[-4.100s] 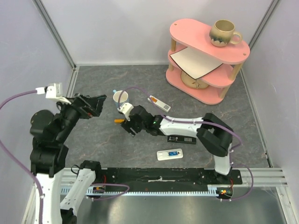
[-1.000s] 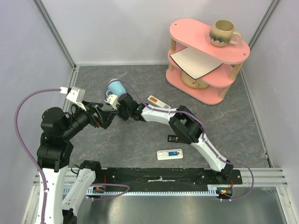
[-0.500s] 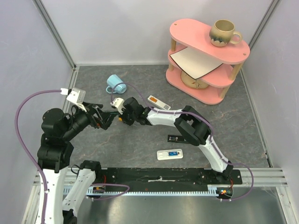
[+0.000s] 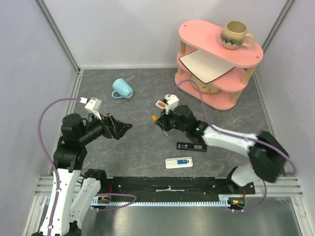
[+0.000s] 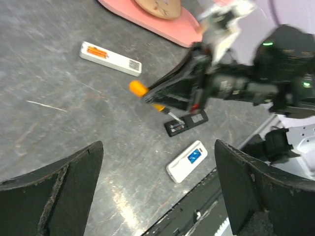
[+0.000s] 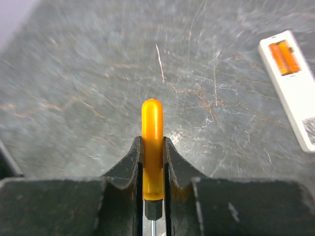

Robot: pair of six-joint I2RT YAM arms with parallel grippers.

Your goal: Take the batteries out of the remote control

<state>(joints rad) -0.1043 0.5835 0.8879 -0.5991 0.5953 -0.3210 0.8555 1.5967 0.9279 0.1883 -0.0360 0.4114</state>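
**Right gripper clamps the screwdriver while the cells sit in their remotes**

Seen from above, the right gripper (image 4: pixel 161 123) hangs near the middle of the table (image 4: pixel 123 152). Its jaws are drawn narrow on the orange handle of a screwdriver (image 6: pixel 152 118). The rounded handle end sticks out beyond the fingertips and the metal shaft runs back between the fingers.

The left gripper (image 4: pixel 123 129) sits at 9 o'clock from the right one, apart from it. Its jaws are spread wide with nothing between them, and its dark fingers (image 5: pixel 64 187) frame the scene.

The orange batteries (image 6: pixel 284 56) lie side by side in the open bay of a white remote (image 6: pixel 295 103), at 12 o'clock from the right gripper and just beside it. A blue battery (image 4: pixel 183 161) shows in a second white remote (image 4: pixel 172 163) at 5 o'clock. A black remote (image 4: pixel 192 146) lies between that one and the gripper; what it holds is too small to tell.

A blue mug (image 4: pixel 122 88) lies on its side at 10 o'clock. A pink shelf (image 4: pixel 219 98) stands at 2 o'clock.
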